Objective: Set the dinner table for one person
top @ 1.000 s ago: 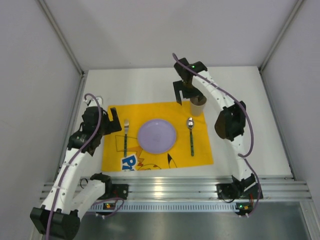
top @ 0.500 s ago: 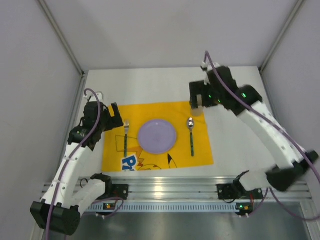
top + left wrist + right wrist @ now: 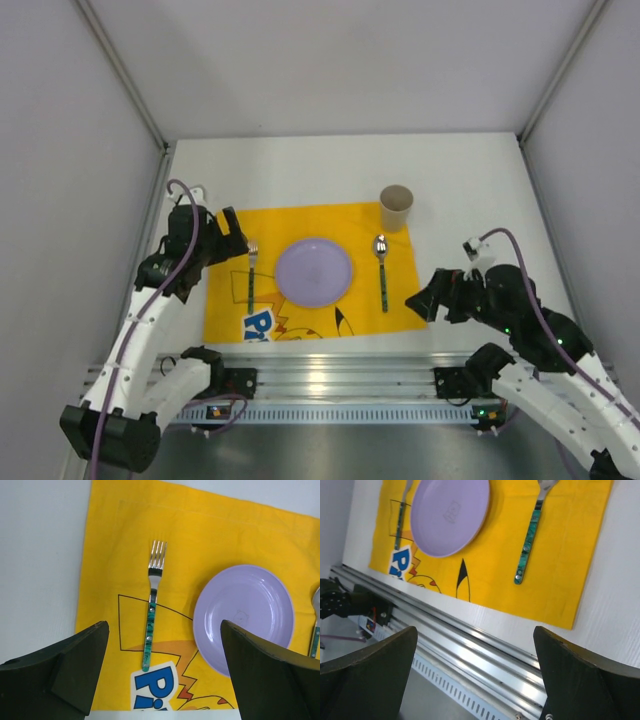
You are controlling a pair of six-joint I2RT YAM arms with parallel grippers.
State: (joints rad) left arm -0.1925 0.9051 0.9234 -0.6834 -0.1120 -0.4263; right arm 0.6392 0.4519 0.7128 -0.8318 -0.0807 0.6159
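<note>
Hands gape wide, holding nothing: left hand by the green-handled fork, right hand at the yellow cartoon cloth placemat's near right corner. The broad white matte table carries the placemat, round purple plate, green-handled spoon and tan paper cup.

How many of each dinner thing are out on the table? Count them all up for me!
yellow placemat: 1
purple plate: 1
fork: 1
spoon: 1
cup: 1
Total: 5
</note>
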